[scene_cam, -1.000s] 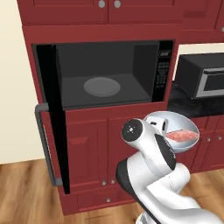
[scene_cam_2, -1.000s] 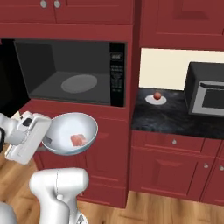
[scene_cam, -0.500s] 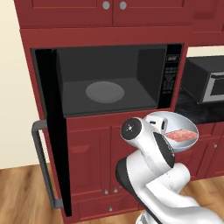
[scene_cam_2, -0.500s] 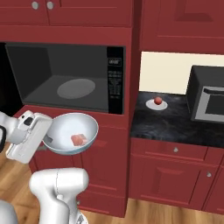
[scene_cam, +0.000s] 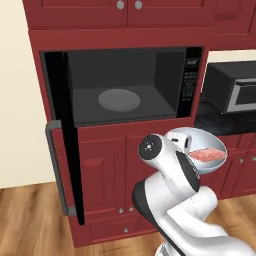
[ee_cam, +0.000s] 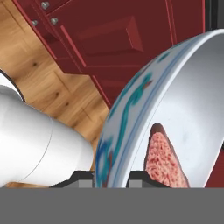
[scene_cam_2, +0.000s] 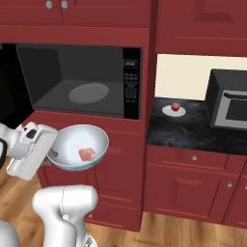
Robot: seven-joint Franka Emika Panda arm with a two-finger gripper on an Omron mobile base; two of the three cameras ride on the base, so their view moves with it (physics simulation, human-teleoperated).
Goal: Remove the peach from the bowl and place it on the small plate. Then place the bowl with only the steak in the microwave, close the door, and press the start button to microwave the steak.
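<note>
Arm is folded up from the base, elbow bent, wrist raised to chest height. Pincer (ee_cam: 112,177) is clamped tight on the rim of the bowl (scene_cam_2: 79,144), one fingertip seen either side of the wall. Bowl is carried roughly level, clear of the cabinetry.

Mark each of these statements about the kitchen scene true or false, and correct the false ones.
1. The microwave door is shut. False: it stands open.
2. The steak lies in the bowl. True.
3. The peach is in the bowl too. False: it sits on the small plate on the counter.
4. The gripper is clamped on the bowl's rim. True.
5. The bowl rests on the glass disc inside the microwave. False: it is held in the air, below and in front of the opening.
</note>
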